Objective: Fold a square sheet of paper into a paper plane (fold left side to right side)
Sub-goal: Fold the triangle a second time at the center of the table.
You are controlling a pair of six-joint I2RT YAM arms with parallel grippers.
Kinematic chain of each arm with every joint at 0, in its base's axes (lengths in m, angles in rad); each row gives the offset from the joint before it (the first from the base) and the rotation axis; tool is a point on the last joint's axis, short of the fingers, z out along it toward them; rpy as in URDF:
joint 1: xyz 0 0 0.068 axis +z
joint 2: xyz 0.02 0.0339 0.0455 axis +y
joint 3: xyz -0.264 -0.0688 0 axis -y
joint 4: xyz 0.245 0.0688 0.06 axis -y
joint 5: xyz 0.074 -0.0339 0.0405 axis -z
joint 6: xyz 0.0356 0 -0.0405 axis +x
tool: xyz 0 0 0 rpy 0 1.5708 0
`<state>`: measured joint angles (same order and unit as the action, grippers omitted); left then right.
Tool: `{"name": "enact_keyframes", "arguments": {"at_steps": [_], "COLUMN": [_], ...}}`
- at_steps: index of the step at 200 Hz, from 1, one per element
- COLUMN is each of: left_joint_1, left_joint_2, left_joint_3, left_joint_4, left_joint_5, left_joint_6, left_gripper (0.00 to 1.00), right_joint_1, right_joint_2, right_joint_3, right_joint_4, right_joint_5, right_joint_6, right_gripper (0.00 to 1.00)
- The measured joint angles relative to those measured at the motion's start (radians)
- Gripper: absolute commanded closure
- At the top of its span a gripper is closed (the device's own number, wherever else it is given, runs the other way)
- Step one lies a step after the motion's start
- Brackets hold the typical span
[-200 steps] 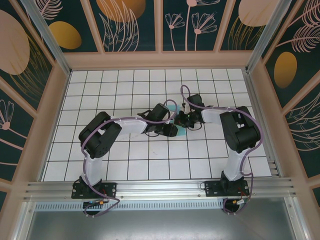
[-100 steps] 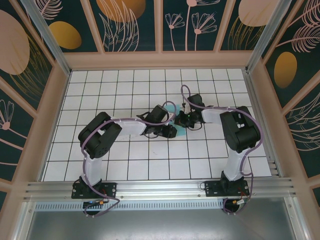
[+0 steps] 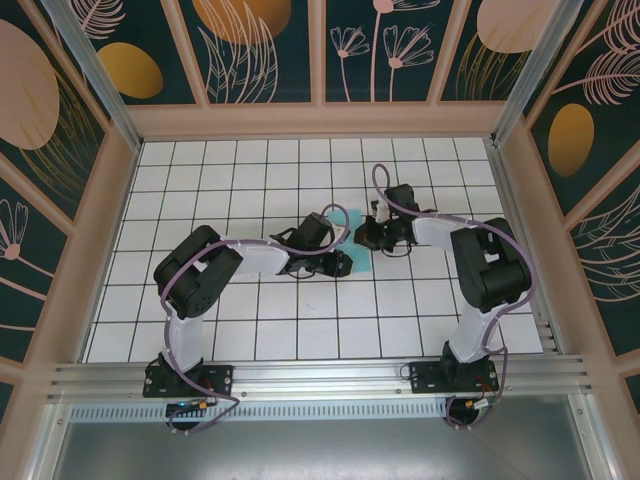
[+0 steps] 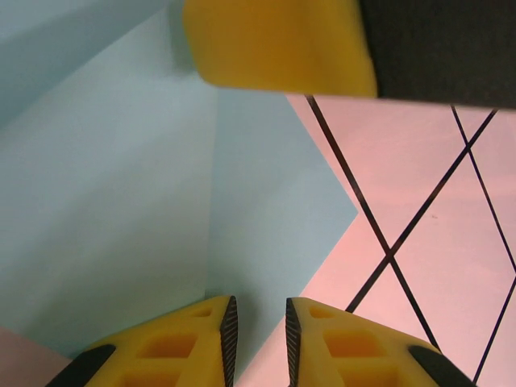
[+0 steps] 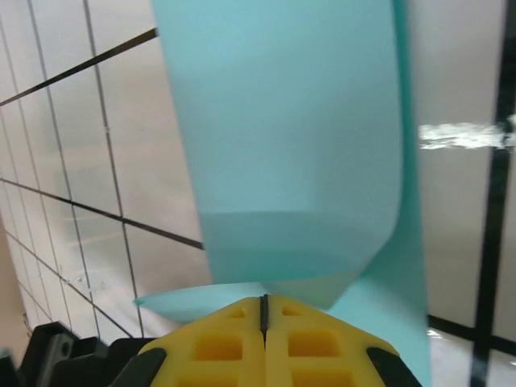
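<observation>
The square sheet of paper (image 3: 357, 216) is turquoise, creased and partly folded, and lies mid-table between the two grippers. My right gripper (image 5: 264, 300) is shut on one edge of it, and the flap (image 5: 282, 121) curls up and over from the fingertips. My left gripper (image 4: 258, 322) stands low over the sheet (image 4: 121, 201) with a narrow gap between its jaws and nothing in the gap. From above, the left gripper (image 3: 342, 262) is at the sheet's near side and the right gripper (image 3: 366, 236) at its right side. The paper plane is not finished yet.
The white grid table (image 3: 250, 170) is walled by wooden frames (image 3: 320, 120) on three sides. A yellow finger of the right gripper (image 4: 274, 40) hangs close above the sheet in the left wrist view. Both forearms meet over the table's middle.
The right gripper has risen a little, drawing the paper flap with it, so more turquoise shows from above. The left gripper has barely moved.
</observation>
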<state>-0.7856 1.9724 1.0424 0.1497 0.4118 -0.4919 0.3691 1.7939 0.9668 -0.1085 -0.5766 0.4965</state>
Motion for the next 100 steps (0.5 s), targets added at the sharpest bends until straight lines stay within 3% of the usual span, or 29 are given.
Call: {"name": "enact_keyframes", "arguments": {"at_steps": [100], "left_joint_1": [0.0], "left_joint_2": [0.0], "left_joint_3": [-0.003], "left_joint_4": [0.004], "left_joint_5": [-0.004], "left_joint_6": [-0.011], "left_gripper": [0.75], "right_joint_1": [0.065], "right_joint_2": [0.07], "right_joint_3": [0.002], "right_joint_4": [0.012], "right_joint_5": [0.045], "right_joint_6": [-0.013], "right_gripper": [0.96]}}
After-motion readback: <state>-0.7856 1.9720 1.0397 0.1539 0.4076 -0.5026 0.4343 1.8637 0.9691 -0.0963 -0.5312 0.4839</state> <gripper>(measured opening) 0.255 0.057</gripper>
